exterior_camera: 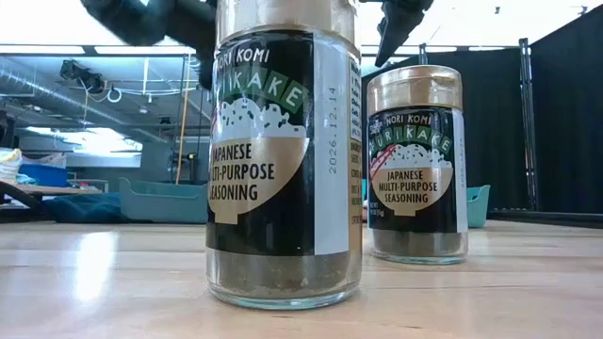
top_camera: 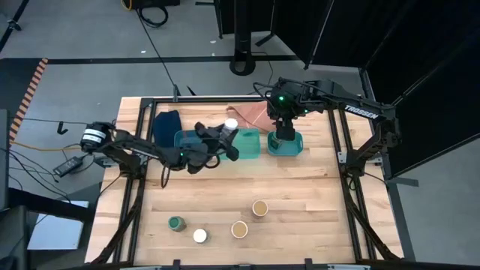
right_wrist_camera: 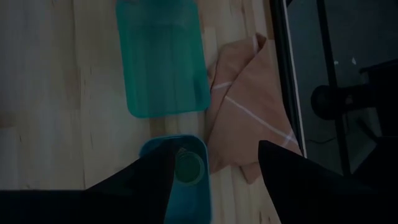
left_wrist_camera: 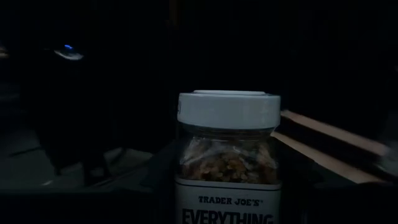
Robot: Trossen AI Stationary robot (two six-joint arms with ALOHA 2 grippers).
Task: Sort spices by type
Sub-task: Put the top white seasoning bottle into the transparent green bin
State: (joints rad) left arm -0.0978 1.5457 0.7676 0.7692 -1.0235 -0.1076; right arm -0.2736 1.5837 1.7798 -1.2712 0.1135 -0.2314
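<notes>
We see the left gripper [top_camera: 225, 133] clamped on a white-lidded jar [top_camera: 231, 124], upright, axis vertical, above the trays. Right gripper [right_wrist_camera: 214, 163] spread wide, empty, over a green-lidded jar [right_wrist_camera: 189, 167] in the small tray [top_camera: 294, 145].

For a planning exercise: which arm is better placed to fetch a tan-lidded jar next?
Right. The right gripper, open, is empty; the left gripper faces a white-lidded jar.

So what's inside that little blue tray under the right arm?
A green-lidded jar stands in the small tray, seen between the open right gripper's fingers. From above, the arm hides part of the tray, so anything else there can't be seen.
</notes>
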